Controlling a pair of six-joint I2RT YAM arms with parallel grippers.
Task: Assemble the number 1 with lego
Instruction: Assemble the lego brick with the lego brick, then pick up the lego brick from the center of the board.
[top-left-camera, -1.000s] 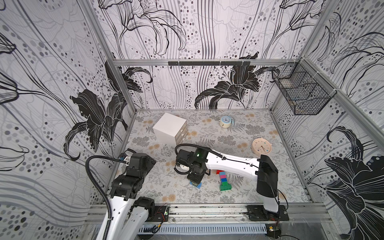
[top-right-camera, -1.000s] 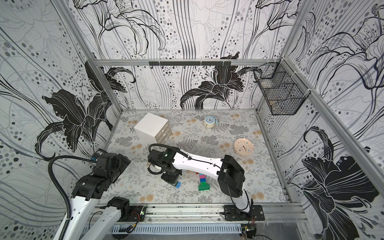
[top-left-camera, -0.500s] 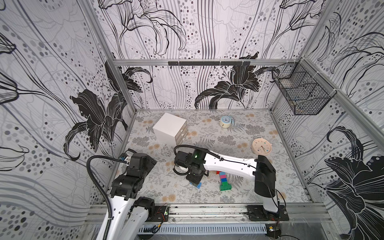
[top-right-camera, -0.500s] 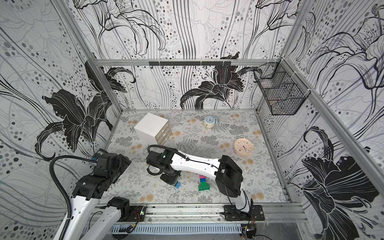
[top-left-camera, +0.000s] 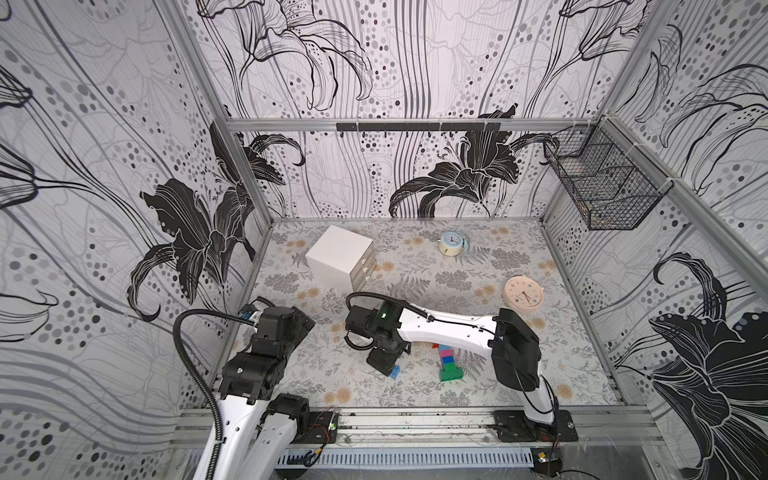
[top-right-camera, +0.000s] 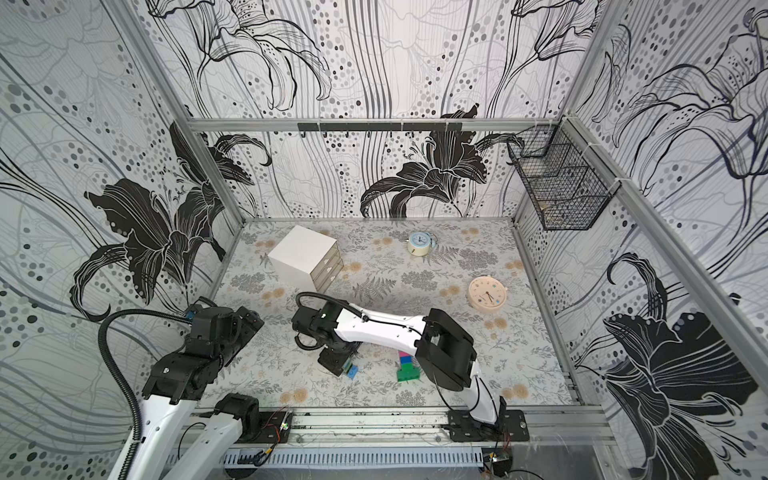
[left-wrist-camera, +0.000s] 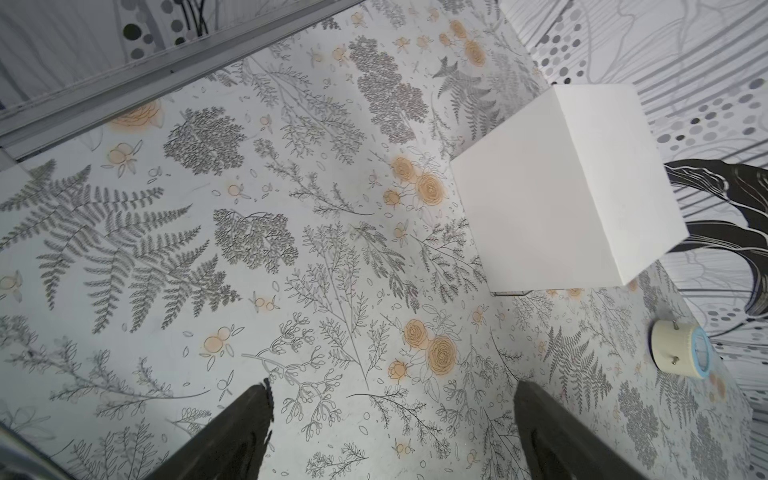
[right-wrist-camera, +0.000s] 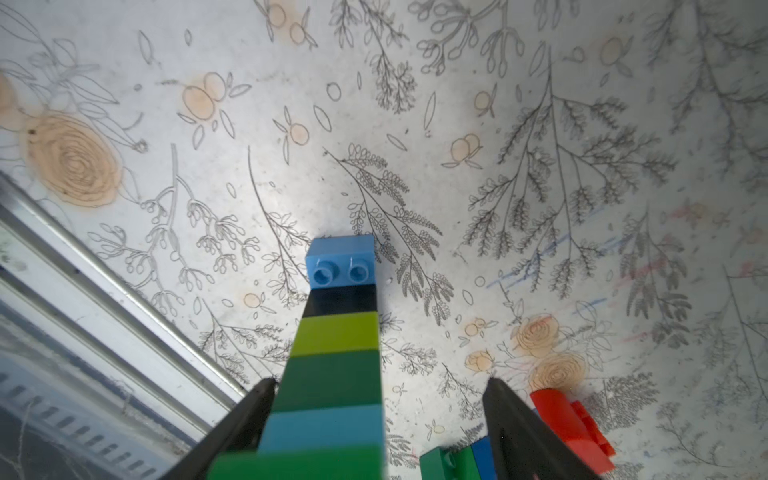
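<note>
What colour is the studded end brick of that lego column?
The end brick is blue; clearest in the right wrist view.

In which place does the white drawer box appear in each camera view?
Both top views: white drawer box, far left on the table.
Left wrist view: the box shows as a big white cube.
Right wrist view: not in it.
Shared landmark: the blue-faced clock, absent from the right wrist view.

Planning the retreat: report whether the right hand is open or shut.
Open: on the right hand, the fingers stand wide apart, with bare table between the brick column and one finger.
</note>
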